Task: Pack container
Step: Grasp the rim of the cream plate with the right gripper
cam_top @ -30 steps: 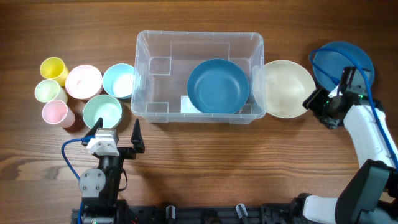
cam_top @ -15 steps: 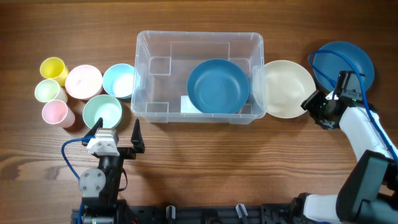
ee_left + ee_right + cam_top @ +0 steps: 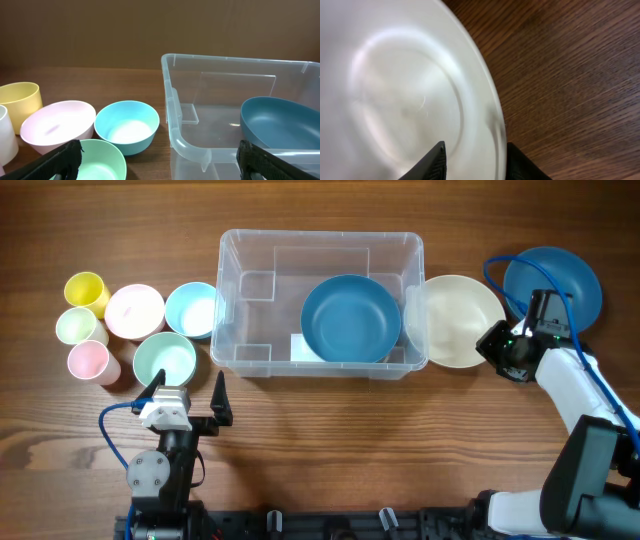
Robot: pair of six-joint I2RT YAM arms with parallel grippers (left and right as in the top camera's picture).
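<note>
We look down on a wooden worktop [image 3: 400,460], and the largest thing on it is the container [image 3: 262,310], a clear rectangular bin standing upright at the centre, towards 12 o'clock. A white label [image 3: 303,346] shows on its base near the 6 o'clock wall. Inside, in the 3 o'clock half, sits a dark blue bowl [image 3: 351,318]. Against the container's 3 o'clock wall rests a cream bowl [image 3: 455,320], and at 2 o'clock from that, just beside it, lies a blue dish [image 3: 575,285] with a blue cable crossing over it.

At 9 o'clock of the container we see three small bowls close together. The light blue one [image 3: 190,310] is just beside the container wall. The pink one [image 3: 135,311] is at its 9 o'clock, and the mint green one [image 3: 165,360] is at its 7 o'clock. Further towards 9 o'clock stand three cups in a column: yellow [image 3: 86,290], pale green [image 3: 76,326] and pink [image 3: 88,361].

The right gripper [image 3: 477,162] is at the cream bowl's 4 o'clock rim, its jaws apart. In the wrist view one finger is over the bowl's inside and the other outside the rim, which passes between them. The left gripper [image 3: 187,380] hangs at 6 o'clock of the mint bowl, jaws spread wide and holding nothing
</note>
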